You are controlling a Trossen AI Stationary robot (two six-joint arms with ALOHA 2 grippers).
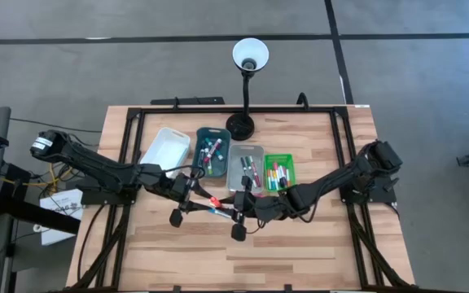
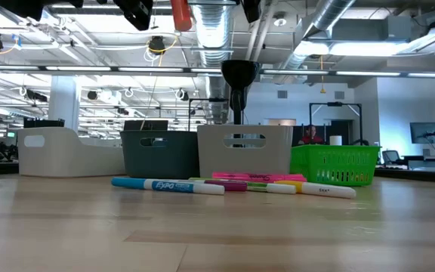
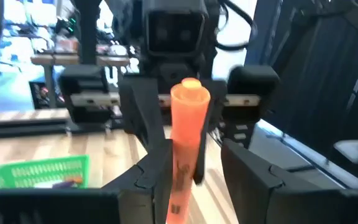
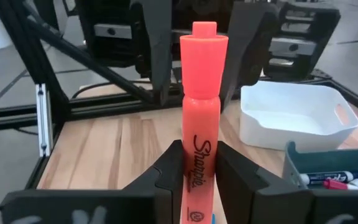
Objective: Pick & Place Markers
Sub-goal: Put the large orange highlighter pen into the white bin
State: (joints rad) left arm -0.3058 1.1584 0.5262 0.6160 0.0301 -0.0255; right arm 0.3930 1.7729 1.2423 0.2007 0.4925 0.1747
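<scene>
An orange highlighter marker (image 4: 202, 93) hangs in the air above the middle of the table (image 1: 300, 252), between my two grippers, which face each other. My right gripper (image 4: 201, 155) is shut on it. My left gripper (image 3: 196, 152) is open, and its fingers (image 4: 159, 62) stand on either side of the marker's narrower barrel. One left finger (image 3: 157, 168) is close against the marker; I cannot tell whether they touch. A few loose markers (image 2: 168, 185) lie flat on the table below. More markers fill the trays (image 1: 212, 150) at the back. My right gripper pinches the marker's narrower barrel (image 4: 199, 163), at the printed name, between its two fingers. The fingers come roughly level from the table's right and lie across the marker. The marker is lifted clear of the table, and its wider end (image 4: 204, 62) sticks up above the left fingers.
Along the far side stand a white tray (image 1: 167, 146), a dark teal tray, a grey tray (image 1: 245, 167) and a green basket (image 1: 279, 171). Behind them stands a black desk lamp (image 1: 240, 126). Bare wood lies toward the near edge.
</scene>
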